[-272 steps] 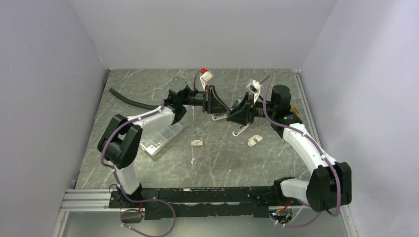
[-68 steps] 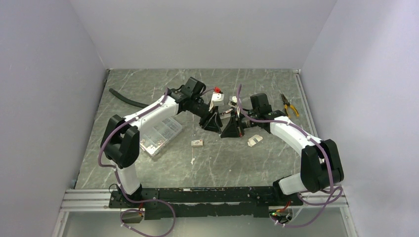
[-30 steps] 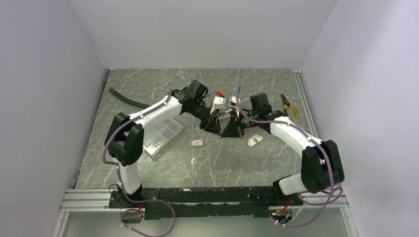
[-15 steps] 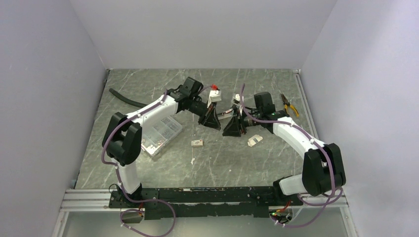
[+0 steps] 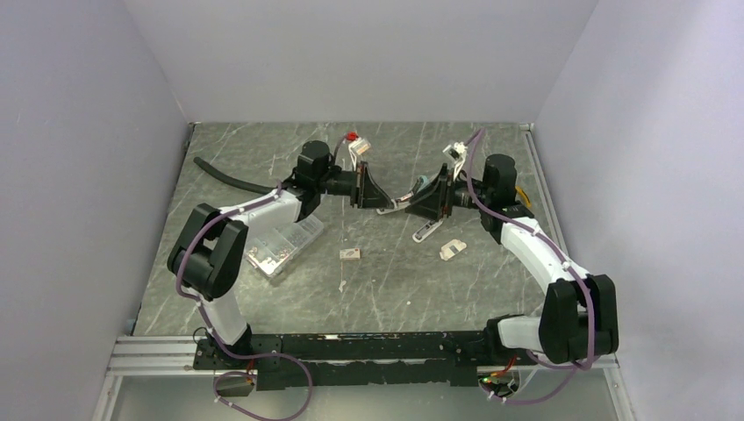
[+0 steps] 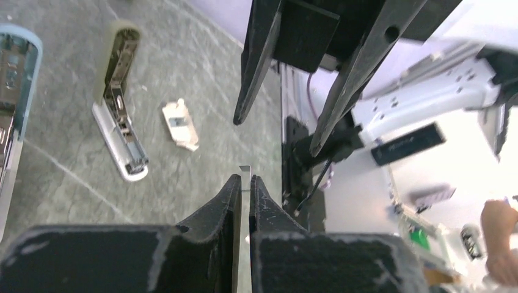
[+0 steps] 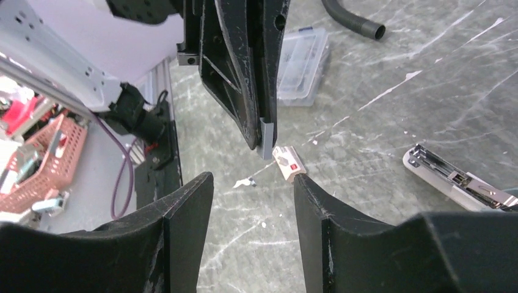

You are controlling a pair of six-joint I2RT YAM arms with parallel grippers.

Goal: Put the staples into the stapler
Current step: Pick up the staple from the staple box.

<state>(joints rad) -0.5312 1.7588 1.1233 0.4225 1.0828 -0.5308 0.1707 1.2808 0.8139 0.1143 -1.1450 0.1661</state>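
The left gripper [image 6: 244, 180] is clamped on a thin grey strip [image 7: 266, 137] aimed at the parted right gripper [image 7: 251, 180], and the open stapler [image 5: 399, 200] is laid lengthwise between them.

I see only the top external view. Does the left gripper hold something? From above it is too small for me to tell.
Observer: Yes. The left gripper is shut on a thin grey strip, whose end sticks out beyond the gripper.
Operator: And the right gripper?
Observer: The right gripper is open and holds nothing.
Operator: Is a stapler ready?
Observer: One stapler lies opened flat on the table, with its metal channel exposed.
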